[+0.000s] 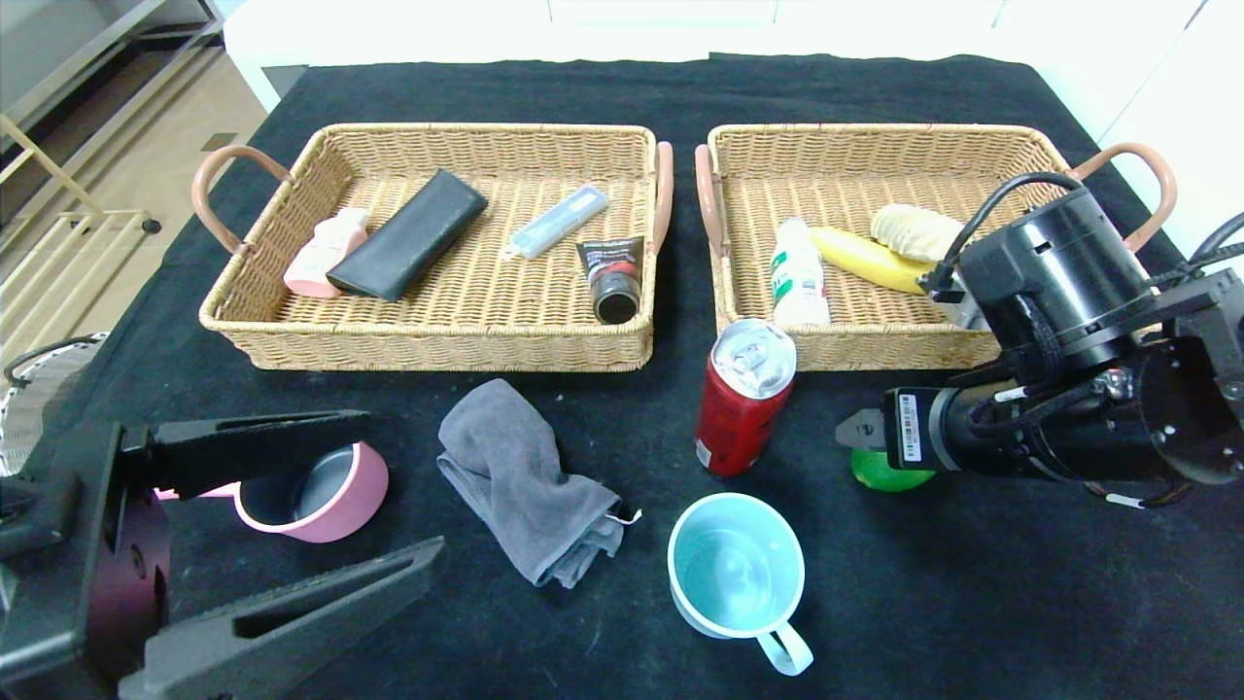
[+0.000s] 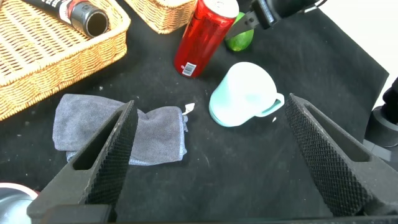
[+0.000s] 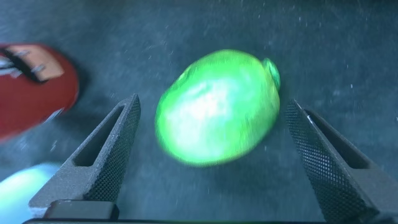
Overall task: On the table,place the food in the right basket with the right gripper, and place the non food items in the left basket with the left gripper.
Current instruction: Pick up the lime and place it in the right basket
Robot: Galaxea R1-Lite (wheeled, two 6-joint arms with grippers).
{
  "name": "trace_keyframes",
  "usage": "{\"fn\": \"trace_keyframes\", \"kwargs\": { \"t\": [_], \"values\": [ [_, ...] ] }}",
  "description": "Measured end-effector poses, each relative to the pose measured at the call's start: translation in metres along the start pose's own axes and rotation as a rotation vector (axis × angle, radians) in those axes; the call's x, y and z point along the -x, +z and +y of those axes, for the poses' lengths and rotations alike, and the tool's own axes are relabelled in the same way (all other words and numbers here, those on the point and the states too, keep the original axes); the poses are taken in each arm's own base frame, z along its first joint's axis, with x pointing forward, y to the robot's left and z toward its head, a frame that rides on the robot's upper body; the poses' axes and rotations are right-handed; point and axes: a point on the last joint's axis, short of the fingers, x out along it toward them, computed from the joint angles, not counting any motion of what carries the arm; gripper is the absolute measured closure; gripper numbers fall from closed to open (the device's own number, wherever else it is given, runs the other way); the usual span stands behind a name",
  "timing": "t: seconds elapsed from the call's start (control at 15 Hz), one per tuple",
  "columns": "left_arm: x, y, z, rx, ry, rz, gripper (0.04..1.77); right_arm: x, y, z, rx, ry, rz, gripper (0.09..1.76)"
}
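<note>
Right hand (image 3: 211,155) spread wide over the lime (image 3: 214,107), fingers either side, not gripping. Lime sits on the black surface (image 1: 972,603), near side of the right basket (image 1: 880,350), just right of the red can (image 1: 743,399). Round fruit likely rolls: centre it between the fingers, close gently. Left hand (image 1: 389,491) parked near-left, spread, holding nothing
</note>
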Motion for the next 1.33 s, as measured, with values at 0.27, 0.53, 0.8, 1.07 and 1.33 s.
{"fn": "trace_keyframes", "kwargs": {
  "t": [0.27, 0.53, 0.8, 1.07, 1.33],
  "values": [
    [0.0, 0.0, 0.0, 0.0, 0.001, -0.001, 0.09, -0.015, -0.001, 0.006, 0.013, -0.062, -0.011, 0.15],
    [0.001, 0.0, 0.0, -0.001, 0.001, -0.004, 0.09, -0.025, -0.001, 0.011, 0.002, -0.055, -0.027, 0.15],
    [0.002, 0.001, 0.0, -0.002, 0.001, -0.006, 0.09, -0.029, -0.002, 0.012, 0.005, -0.057, -0.018, 0.35],
    [0.002, 0.001, 0.0, -0.001, 0.001, -0.006, 0.09, -0.031, -0.004, 0.012, 0.009, -0.061, -0.013, 0.58],
    [0.002, 0.001, 0.0, -0.001, 0.0, -0.005, 0.09, -0.032, -0.005, 0.012, 0.01, -0.061, -0.009, 0.59]
  ]
}}
